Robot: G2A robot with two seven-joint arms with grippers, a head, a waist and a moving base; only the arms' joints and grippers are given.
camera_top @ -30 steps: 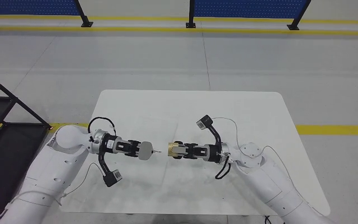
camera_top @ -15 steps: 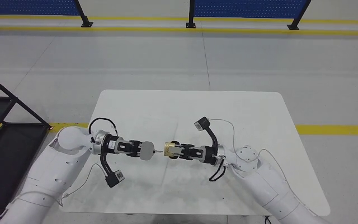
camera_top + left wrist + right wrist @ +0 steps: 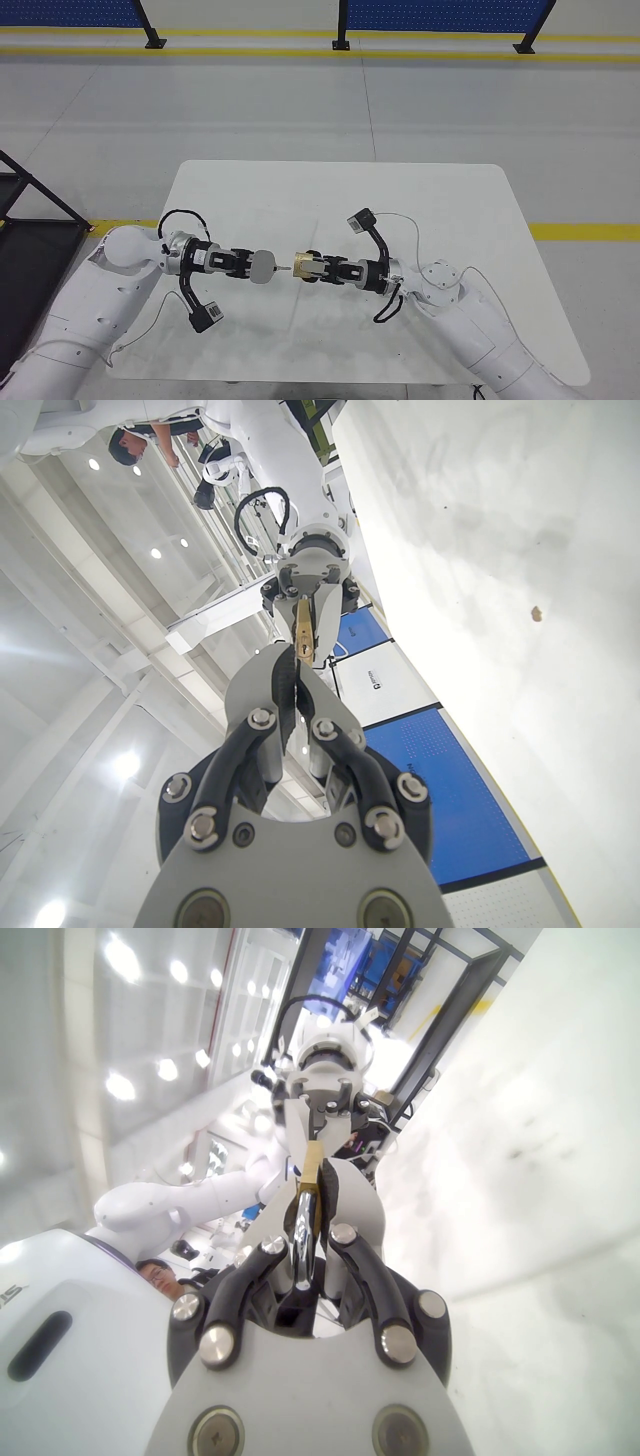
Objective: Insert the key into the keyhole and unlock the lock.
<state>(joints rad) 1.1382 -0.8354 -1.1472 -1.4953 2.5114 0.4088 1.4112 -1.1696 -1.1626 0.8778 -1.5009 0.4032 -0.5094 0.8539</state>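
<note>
Your left claw (image 3: 260, 267) is pinched tight on the key (image 3: 282, 268), pads nearly meeting, w/ the key's tip sticking out toward the lock (image 3: 305, 266). Your right claw (image 3: 314, 267) is clamped on the lock's brass body. The shackle runs back btwn its fingers (image 3: 355, 1208) & the keyhole end faces the left claw. Both are held above the counter (image 3: 430, 200), near its front middle, claws almost tip to tip. From the left wrist, the key is edge-on & mostly hidden by the black pads (image 3: 282, 685). You can't tell whether the tip is inside the keyhole or just at it.
</note>
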